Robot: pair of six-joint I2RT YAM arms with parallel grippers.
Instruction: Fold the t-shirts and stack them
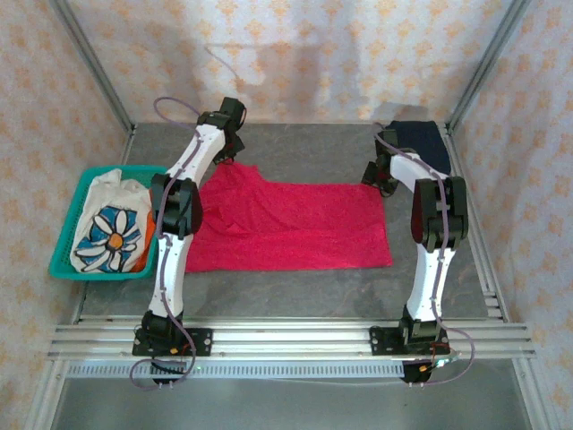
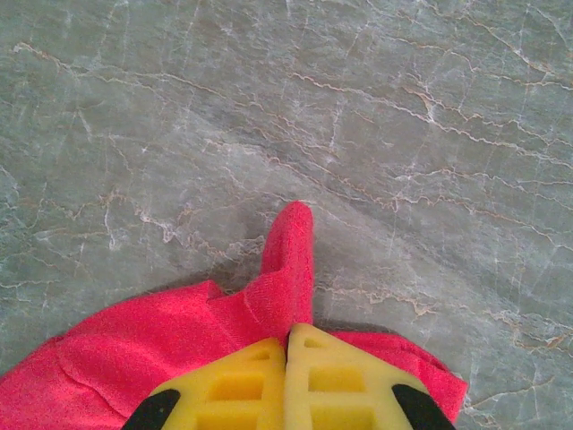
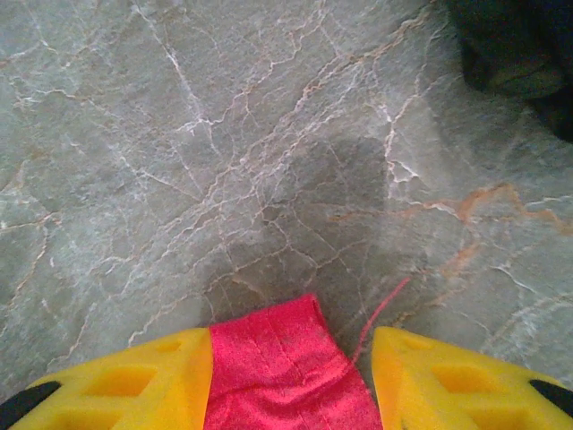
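Red shirt point(image 1: 295, 228) lies spread flat just right of the basket point(image 1: 61, 244), its long axis running straight away from the basket. The straight hem seems to point away from the basket. The left gripper point(image 2: 288, 333) is clamped on the back corner nearest the basket. The right gripper point(image 3: 291, 333) is at the opposite back corner, fingers apart, with cloth lying between them unpinched. That side likely needs closing first.

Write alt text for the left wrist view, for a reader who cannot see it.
The yellow left gripper is shut on a fold of the red t-shirt, which pokes out past its tips. Beneath lies a grey marbled table.
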